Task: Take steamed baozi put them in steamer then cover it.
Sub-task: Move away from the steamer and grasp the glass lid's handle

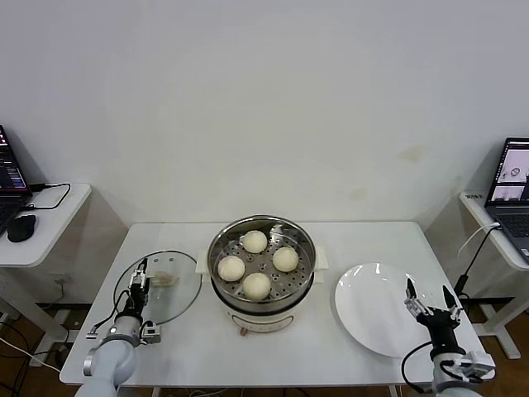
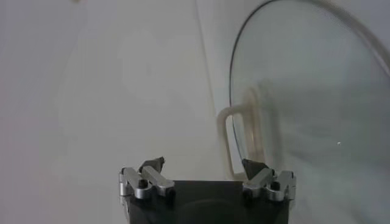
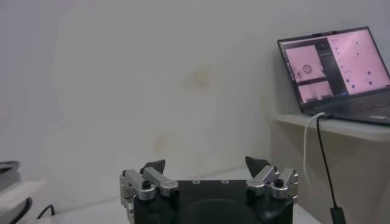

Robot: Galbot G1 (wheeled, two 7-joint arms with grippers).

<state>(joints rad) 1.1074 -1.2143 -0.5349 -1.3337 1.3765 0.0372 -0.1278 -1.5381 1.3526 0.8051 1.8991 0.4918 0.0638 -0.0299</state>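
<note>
It looked like a lab: a bare white wall (image 1: 264, 99), a plain white table (image 1: 273, 347) in the middle, and side desks left and right carrying open laptops (image 1: 514, 186) with trailing cables (image 1: 471, 248).

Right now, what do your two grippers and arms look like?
Left gripper: black body, silver metal finger brackets, dark pointed tips, on a light grey rounded arm with black cables. Right gripper: same black body, silver brackets, dark pointed fingers, black cable looping beside its grey wrist.

baozi (image 1: 256, 264): four, on tray | steamer (image 1: 261, 306): uncovered, table centre | cover (image 1: 180, 296): apparently flat, left of steamer
</note>
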